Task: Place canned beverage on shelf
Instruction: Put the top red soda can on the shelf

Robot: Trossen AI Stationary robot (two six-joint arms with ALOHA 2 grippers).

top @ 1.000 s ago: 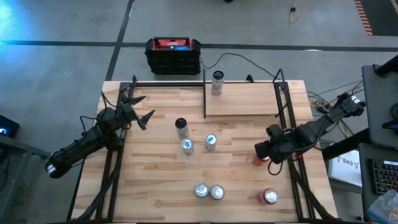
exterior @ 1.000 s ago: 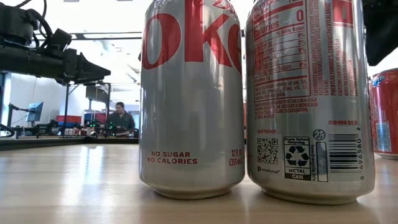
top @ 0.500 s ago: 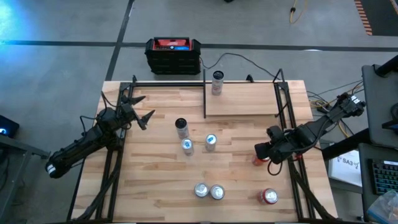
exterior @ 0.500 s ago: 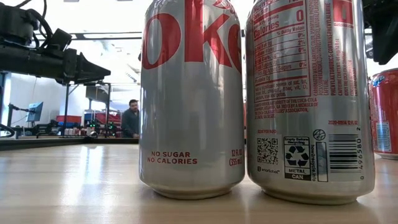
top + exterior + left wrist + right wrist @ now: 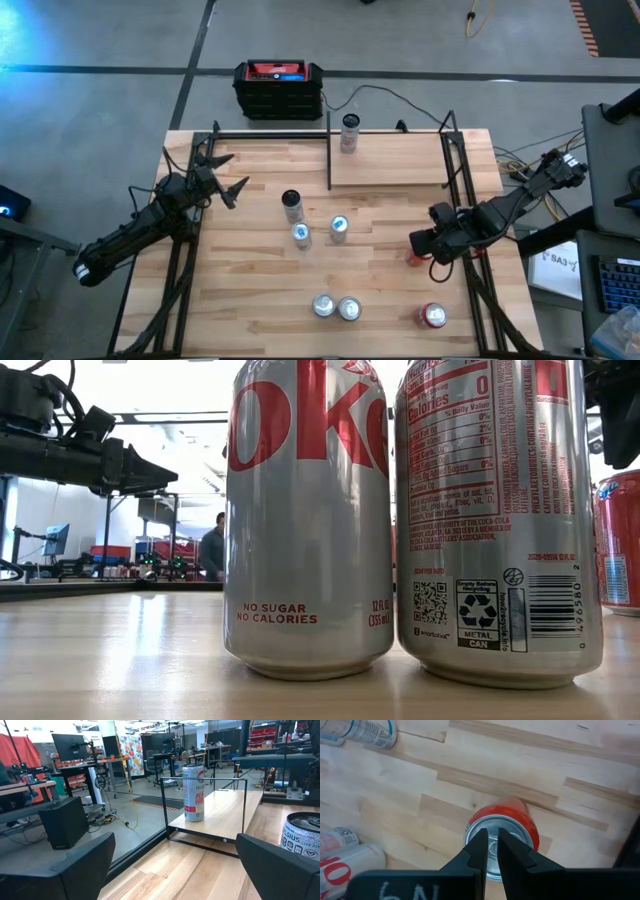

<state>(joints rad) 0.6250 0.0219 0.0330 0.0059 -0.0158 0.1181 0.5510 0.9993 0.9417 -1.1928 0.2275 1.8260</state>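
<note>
A black-and-red case [image 5: 279, 88] sits on the floor beyond the table, well past the left gripper [image 5: 236, 172]; a person [image 5: 212, 548] stands far behind it.

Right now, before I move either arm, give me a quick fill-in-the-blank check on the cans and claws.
1. The shelf holds ___ can.
2. The right claw, fingers shut, hangs above a ___ can.
3. The left claw is ___ and empty.
4. The can on the shelf stands ___.

Missing: one; red; open; upright
</note>
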